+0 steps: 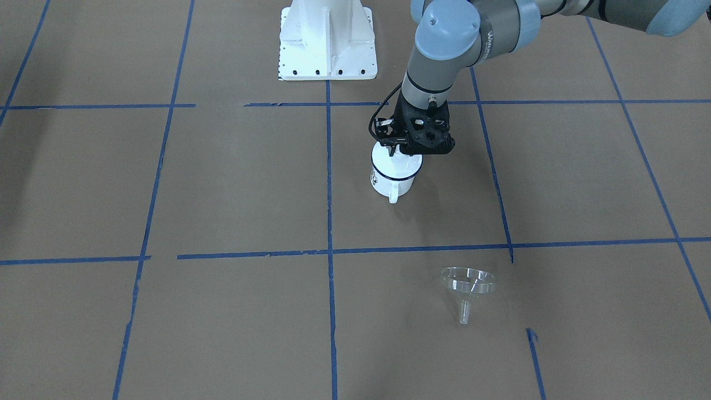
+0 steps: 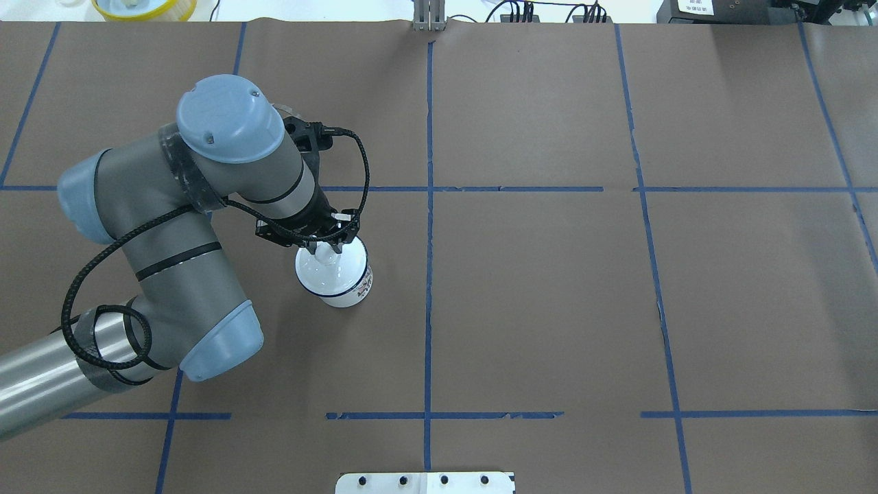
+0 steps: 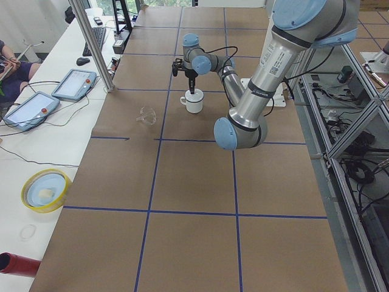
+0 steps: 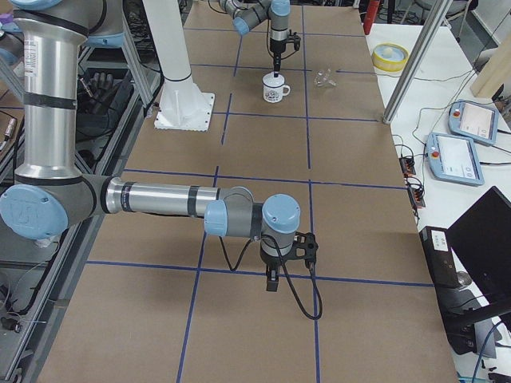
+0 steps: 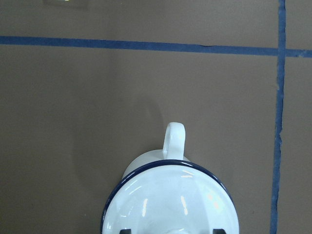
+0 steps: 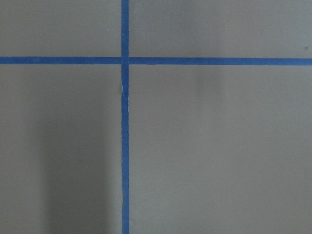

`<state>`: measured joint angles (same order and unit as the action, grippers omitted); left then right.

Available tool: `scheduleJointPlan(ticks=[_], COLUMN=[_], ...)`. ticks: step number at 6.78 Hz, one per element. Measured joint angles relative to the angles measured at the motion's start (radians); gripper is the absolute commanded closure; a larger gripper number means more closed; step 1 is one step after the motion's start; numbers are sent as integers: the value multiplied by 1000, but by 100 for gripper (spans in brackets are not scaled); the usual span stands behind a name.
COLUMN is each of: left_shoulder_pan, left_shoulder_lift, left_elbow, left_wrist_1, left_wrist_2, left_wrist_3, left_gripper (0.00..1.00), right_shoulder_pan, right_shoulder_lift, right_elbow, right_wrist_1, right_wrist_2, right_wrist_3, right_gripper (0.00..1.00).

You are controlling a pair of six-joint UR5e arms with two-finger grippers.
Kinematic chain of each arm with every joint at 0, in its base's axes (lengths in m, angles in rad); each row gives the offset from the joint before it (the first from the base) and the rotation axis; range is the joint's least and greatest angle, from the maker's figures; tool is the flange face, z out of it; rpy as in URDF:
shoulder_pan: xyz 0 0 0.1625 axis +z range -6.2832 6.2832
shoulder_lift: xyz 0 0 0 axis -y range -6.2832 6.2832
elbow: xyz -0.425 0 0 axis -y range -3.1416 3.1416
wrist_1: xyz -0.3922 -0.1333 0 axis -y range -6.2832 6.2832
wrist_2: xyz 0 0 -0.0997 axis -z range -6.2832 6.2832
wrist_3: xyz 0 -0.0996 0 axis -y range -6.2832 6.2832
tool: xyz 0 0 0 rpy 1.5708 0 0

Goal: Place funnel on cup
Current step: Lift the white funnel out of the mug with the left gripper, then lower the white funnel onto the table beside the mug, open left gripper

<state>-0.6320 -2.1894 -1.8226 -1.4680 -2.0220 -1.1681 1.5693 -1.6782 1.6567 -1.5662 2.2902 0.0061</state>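
The funnel lay on the table, well apart from the cup. The left tool hung at the cup's mouth, tips spread, holding nothing. I could not tell the right tool's width. The funnel looked unfetched; next, grip the cup lid's knob and lift the lid off.
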Motion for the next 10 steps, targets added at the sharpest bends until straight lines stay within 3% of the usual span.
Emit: scheduleJointPlan(ticks=[2,5,6,8,10], left_shoulder_pan=[-2,-47,-68,-77,-75], left_shoulder_lift=[-2,23,84,249,325], left_elbow=[-41,-189,-228,-245,-146], left_wrist_1=[30,169,149,-12,-172], left_wrist_2=[-1,2,6,48,60], left_wrist_3=[-26,-8,17,42,49], left_gripper=[100,100,100,100,100], right_shoulder_pan=[0,0,0,0,0], right_shoulder_lift=[0,0,0,0,0], right_elbow=[0,0,0,-1,0], right_wrist_1=[0,0,0,0,0], right_wrist_2=[0,0,0,0,0], right_wrist_3=[0,0,0,0,0], right_gripper=[0,0,0,0,0])
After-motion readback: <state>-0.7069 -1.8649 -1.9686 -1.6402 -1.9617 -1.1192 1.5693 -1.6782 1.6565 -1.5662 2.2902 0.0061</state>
